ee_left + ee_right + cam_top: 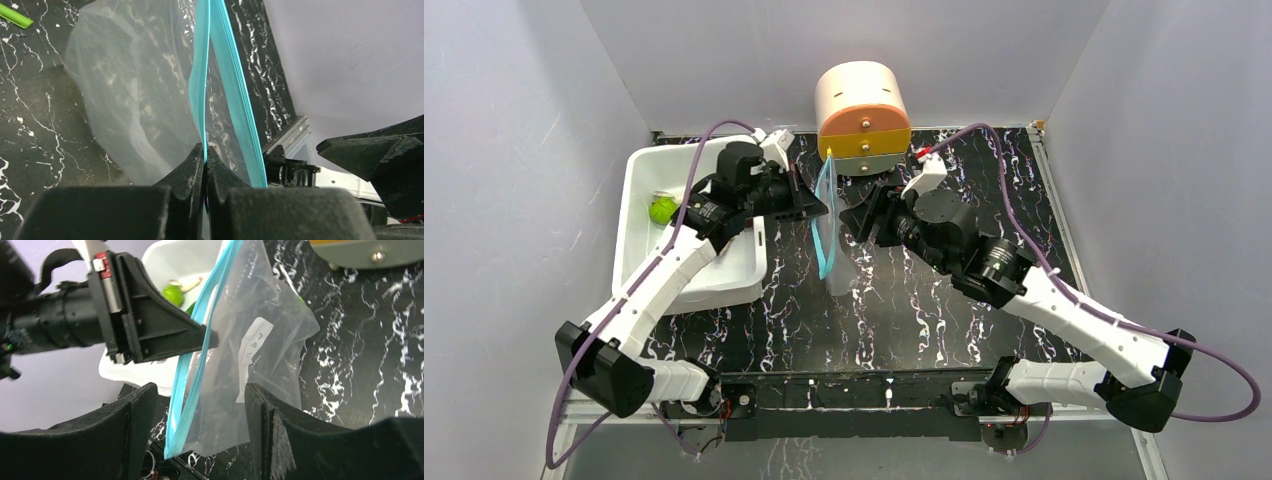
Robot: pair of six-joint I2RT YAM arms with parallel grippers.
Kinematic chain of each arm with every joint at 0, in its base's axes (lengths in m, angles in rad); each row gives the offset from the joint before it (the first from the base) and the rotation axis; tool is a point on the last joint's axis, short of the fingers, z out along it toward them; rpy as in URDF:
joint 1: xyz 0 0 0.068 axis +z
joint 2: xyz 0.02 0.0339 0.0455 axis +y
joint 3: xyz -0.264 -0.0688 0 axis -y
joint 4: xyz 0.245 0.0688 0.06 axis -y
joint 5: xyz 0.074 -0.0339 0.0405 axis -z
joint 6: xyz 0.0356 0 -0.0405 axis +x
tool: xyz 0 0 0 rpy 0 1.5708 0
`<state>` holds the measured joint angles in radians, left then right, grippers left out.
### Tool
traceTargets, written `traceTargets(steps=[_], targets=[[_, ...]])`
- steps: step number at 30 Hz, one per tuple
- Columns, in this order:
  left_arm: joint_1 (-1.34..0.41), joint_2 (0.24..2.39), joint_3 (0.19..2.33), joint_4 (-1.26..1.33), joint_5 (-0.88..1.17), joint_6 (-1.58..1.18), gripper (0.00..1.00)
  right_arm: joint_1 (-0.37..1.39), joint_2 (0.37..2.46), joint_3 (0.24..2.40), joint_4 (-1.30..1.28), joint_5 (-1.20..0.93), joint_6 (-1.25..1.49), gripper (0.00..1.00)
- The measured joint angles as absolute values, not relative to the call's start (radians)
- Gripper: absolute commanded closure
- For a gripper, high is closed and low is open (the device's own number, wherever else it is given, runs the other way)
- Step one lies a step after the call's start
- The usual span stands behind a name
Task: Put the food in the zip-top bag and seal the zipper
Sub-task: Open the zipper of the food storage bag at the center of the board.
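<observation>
As the overhead camera sees it, zip-top bag: hangs edge-on over the middle of the black marbled table, between the two grippers.
Zipper: teal strip running from 12 to 6 o'clock.
Left gripper: reaches in from 9 o'clock, its tip on the strip.
Right gripper: faces it from 3 o'clock, just beside the bag.
White tub: at 9 o'clock of the bag, under the left arm.
Lime-green fruit: lies inside the tub, well apart from the bag.
Round canister: cream, orange and grey, at 12 o'clock of the bag.

Left wrist view, left gripper: clenched, grasping one teal lip of the zipper.
Other lip: stands apart toward 3 o'clock, so the mouth gapes here.
Bag: crinkled clear film spreading toward 10 o'clock.
Green-tipped pen: on the table at 10 o'clock.
Right gripper's finger: at 3 o'clock, apart from the strip.

Right wrist view, right gripper: released, fingers spread wide with the bag's lower part between them; whether it touches either one, I cannot tell.
Left gripper: comes in from 9 o'clock, pinching the zipper.
Bag: clear, with a white label; I cannot tell whether any food is inside.
Fruit: in the tub at 11 o'clock.
</observation>
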<state>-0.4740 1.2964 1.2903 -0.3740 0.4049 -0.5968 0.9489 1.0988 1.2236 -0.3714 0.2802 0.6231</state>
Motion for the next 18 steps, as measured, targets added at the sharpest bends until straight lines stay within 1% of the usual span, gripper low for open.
traceTargets(steps=[6, 13, 15, 18], targets=[[-0.546, 1.349, 1.291, -0.408, 0.338, -0.578, 1.00, 0.949, 1.145, 1.208, -0.393, 0.363, 0.740, 0.41], [-0.600, 1.428, 1.325, -0.435, 0.310, -0.591, 1.00, 0.947, 1.258, 1.208, -0.401, 0.450, 0.777, 0.45], [-0.607, 1.429, 1.330, -0.435, 0.305, -0.600, 1.00, 0.942, 1.296, 1.210, -0.418, 0.467, 0.781, 0.49], [-0.611, 1.428, 1.332, -0.439, 0.291, -0.609, 1.00, 0.932, 1.331, 1.214, -0.442, 0.493, 0.784, 0.58]])
